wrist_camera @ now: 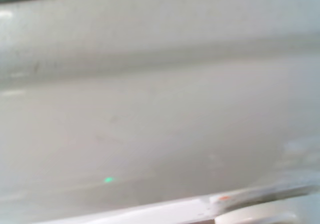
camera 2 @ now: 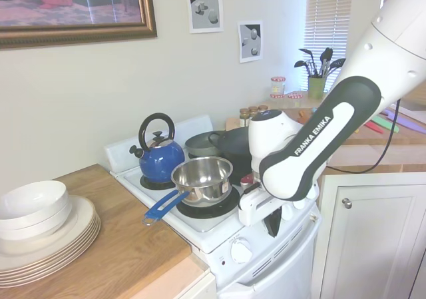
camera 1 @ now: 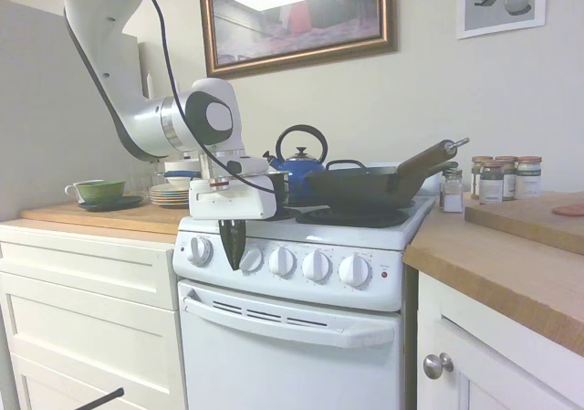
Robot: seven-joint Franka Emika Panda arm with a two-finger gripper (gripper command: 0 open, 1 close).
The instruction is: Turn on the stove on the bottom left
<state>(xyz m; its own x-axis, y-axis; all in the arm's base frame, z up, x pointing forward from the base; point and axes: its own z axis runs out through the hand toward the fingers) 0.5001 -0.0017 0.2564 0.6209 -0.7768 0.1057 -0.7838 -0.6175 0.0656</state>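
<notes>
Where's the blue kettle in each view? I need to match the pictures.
First exterior view: blue kettle at the stove's back, centre, behind the gripper.
Second exterior view: blue kettle left of centre, behind the steel saucepan.
Wrist view: not in it.
Shared landmark: the black skillet.

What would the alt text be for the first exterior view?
A white robot arm holds its hand against the knob row of a small white stove, between the two leftmost knobs. A blue kettle and a dark skillet sit on the burners.

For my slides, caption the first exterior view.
Franka gripper pointing down in front of the white stove knobs, by the second knob from the left.
</notes>
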